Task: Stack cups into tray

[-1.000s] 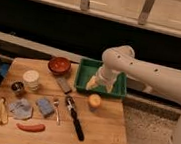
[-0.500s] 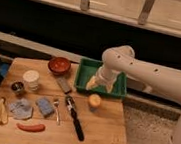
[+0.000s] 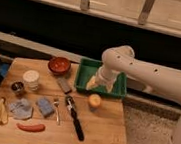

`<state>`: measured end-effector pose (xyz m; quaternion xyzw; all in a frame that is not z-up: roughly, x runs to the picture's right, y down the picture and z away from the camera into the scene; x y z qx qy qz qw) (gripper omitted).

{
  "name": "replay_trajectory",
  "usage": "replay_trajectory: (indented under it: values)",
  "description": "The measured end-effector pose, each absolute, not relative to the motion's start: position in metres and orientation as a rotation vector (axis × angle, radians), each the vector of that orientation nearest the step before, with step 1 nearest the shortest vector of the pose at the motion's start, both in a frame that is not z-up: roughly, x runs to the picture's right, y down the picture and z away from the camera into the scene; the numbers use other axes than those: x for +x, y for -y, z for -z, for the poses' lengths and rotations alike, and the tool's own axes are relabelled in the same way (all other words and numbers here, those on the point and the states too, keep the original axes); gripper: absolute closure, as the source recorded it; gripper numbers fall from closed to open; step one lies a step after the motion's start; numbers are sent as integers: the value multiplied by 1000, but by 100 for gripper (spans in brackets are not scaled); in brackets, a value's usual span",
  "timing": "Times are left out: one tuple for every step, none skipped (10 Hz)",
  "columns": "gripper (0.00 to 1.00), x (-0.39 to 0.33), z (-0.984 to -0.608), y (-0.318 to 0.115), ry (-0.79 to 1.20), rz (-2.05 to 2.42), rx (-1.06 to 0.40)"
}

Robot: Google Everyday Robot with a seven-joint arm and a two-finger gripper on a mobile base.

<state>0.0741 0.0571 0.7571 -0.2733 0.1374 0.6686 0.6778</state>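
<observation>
No change to report over the last second. Same pose for the gripper [image 3: 97, 85]: hovering low over the inside of the green tray [image 3: 85, 71], toward its front edge, jaws spread wide, nothing between them. Touching no cup.

Meaning for the task, as a judgement: 0 of 2 cups delivered, everything left to do. No cup visible in the tray. Reads as a pause, or a waiting pose ahead of a reach to the left.

Over to the cups. White cup [image 3: 31, 78] upright on the left part of the wooden table [image 3: 101, 131], well apart from the tray, with the red-brown bowl [image 3: 59, 65] and a flat grey block [image 3: 64, 85] lying in between. Matte, slightly tapered, wider at the mouth; probably paper or plastic, so light and easy to crush under a hard squeeze. Metal cup [image 3: 17, 87] just beside it, to the front left: shorter, dark, shiny, rigid, likely slippery against the fingers. Narrower by the look of it, so better nested inside the white one than the reverse.

Tray: shallow, rectangular, raised rim, smooth green plastic. Table: pale wood, cluttered with a round orange thing [image 3: 95, 101] just in front of the tray, a black-handled knife [image 3: 74, 120] and a fork [image 3: 56, 109]. Worth steering around on the way across.
</observation>
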Motion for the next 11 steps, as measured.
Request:
replay_trajectory:
  values:
    - [29, 68, -758, -50, -290, -1484, -613]
    - [29, 55, -759, -41, -266, -1459, -614]
    - [29, 38, -759, -31, -243, -1430, -612]
    - [29, 21, -759, -24, -223, -1403, -611]
    - [29, -6, -759, -15, -193, -1363, -613]
    - [29, -40, -755, -7, -152, -1319, -625]
    - [29, -66, -751, -3, -110, -1283, -639]
    - [29, -85, -745, -2, -77, -1256, -653]
    - [29, -81, -747, -2, -82, -1260, -649]
    - [29, -80, -746, -1, -83, -1261, -649]
    - [29, -81, -746, -2, -83, -1259, -650]
